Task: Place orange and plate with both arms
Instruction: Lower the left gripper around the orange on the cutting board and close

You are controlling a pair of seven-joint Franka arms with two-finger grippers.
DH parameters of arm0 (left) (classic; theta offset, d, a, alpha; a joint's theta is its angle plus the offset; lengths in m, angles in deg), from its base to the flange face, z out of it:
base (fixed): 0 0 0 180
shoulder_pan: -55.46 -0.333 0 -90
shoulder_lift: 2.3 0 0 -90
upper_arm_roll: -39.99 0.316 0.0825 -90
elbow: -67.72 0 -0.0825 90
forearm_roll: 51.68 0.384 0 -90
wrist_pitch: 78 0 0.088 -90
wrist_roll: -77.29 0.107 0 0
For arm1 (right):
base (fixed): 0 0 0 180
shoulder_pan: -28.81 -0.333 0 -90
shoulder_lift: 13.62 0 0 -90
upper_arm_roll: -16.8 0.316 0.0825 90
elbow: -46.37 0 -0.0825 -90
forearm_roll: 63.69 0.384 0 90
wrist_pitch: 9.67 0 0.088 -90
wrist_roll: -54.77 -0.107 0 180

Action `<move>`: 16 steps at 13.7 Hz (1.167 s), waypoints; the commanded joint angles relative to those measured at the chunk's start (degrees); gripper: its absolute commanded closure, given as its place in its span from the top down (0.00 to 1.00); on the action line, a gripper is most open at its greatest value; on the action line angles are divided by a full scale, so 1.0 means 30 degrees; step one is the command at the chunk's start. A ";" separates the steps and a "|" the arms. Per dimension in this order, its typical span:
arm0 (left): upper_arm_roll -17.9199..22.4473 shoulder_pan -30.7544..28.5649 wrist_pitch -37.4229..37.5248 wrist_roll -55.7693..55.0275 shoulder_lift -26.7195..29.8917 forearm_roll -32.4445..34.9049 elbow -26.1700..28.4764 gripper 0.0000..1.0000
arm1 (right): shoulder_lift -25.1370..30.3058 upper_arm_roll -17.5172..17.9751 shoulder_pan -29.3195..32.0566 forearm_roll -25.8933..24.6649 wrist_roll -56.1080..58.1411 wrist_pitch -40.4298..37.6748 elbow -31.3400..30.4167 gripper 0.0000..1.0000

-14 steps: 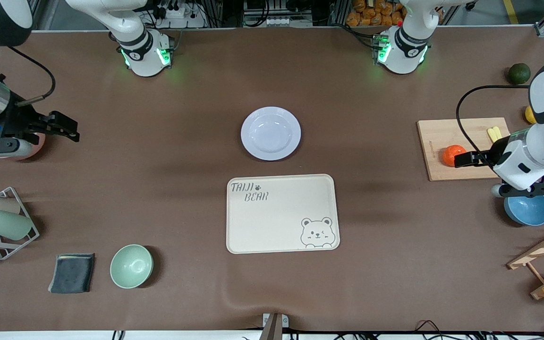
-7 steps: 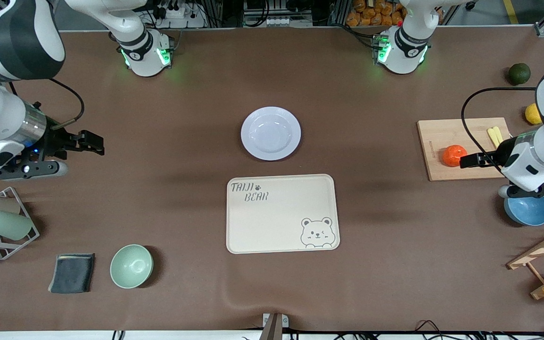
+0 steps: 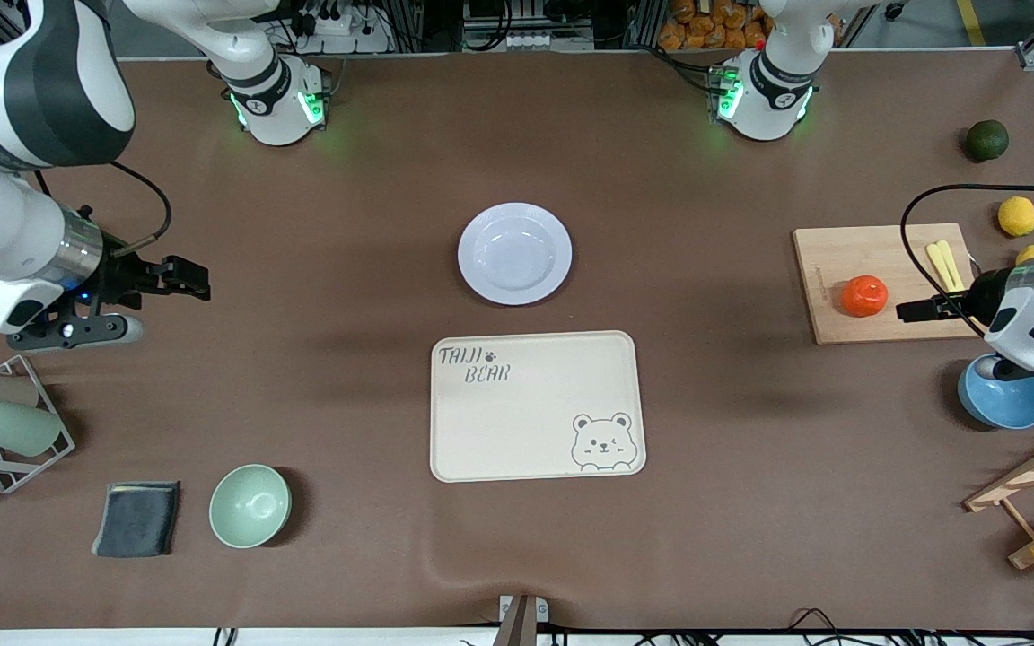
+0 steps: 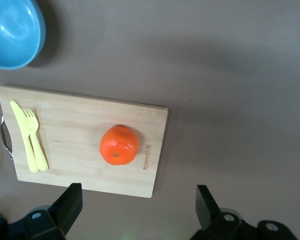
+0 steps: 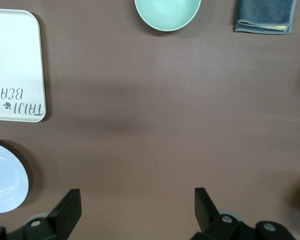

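Two claws are up over the table [image 3: 346,224], both spread wide and holding nothing. Taking the bear-printed tray [image 3: 537,405] as the centre of a clock face in the front view, the plate [image 3: 514,253] lies at twelve o'clock, flat on the brown table and just clear of the tray's edge. The orange [image 3: 864,296] sits at about two o'clock, well apart from the tray, on a wooden cutting board [image 3: 849,256] toward the left arm's end of the table; a yellow fork and knife [image 3: 945,266] lie on the same board, apart from the fruit. The left claw [image 3: 914,311] hangs over that board at three o'clock of the orange, near it but not touching; in the left wrist view the orange [image 4: 119,145] shows between the two fingers [image 4: 67,206] and ahead of them. A blue bowl [image 3: 1003,402] stands near the board, closer to the front camera. The right claw [image 3: 189,278] hangs over bare table at about nine o'clock of the plate, well apart from it, with a mint-green bowl [image 3: 249,505] at roughly eight o'clock of the tray.
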 commanded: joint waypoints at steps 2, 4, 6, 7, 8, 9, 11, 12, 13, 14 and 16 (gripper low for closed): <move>-0.0130 -0.0852 -0.2167 0.0081 0.0696 0.0012 0.3203 1.00 | -0.0030 -0.0025 0.0015 0.0310 -0.0243 0.0442 -0.0055 1.00; -0.0130 -0.0941 -0.3718 0.0052 0.1367 0.0742 0.5076 1.00 | -0.0147 -0.0025 0.0073 0.0310 -0.0272 0.0442 -0.0056 1.00; -0.0130 -0.0941 -0.5502 -0.0124 0.1751 0.0803 0.7156 1.00 | -0.0148 -0.0083 0.0190 0.0630 -0.0272 0.0588 -0.0026 1.00; -0.0130 -0.0941 -0.6150 -0.0095 0.1694 0.1152 0.7630 1.00 | -0.0148 -0.0113 0.0307 0.0952 -0.0272 0.1111 -0.0026 1.00; -0.0130 -0.0941 -0.6418 -0.0095 0.1548 0.1620 0.7838 1.00 | -0.0148 -0.0113 0.0540 0.1013 -0.0243 0.1609 -0.0026 1.00; -0.0130 -0.0941 -0.6507 -0.0095 0.1460 0.2030 0.7898 1.00 | -0.0148 -0.0142 0.0629 0.1013 -0.0214 0.1904 0.0032 1.00; -0.0130 -0.0970 -0.6595 -0.0124 0.0875 0.2093 0.7986 1.00 | -0.0322 -0.0113 0.0981 0.1130 -0.0243 0.2404 0.0120 1.00; -0.0130 -0.1086 -0.6973 -0.0095 0.0699 0.2093 0.8190 1.00 | -0.0468 -0.0113 0.0953 0.1131 -0.0214 0.2405 0.0179 1.00; -0.0130 -0.1087 -0.7180 -0.0095 0.0552 0.2122 0.8250 1.00 | -0.0644 -0.0113 0.0924 0.1131 -0.0010 0.2434 0.0237 1.00; -0.0130 -0.1087 -0.7298 -0.0124 0.0203 0.2122 0.8221 1.00 | -0.0820 -0.0113 0.0923 0.1073 0.0050 0.2522 0.0528 1.00; -0.0130 -0.1146 -0.7620 -0.0124 -0.0122 0.2093 0.8250 1.00 | -0.1317 -0.0113 0.0836 0.0955 0.0109 0.2610 0.0910 1.00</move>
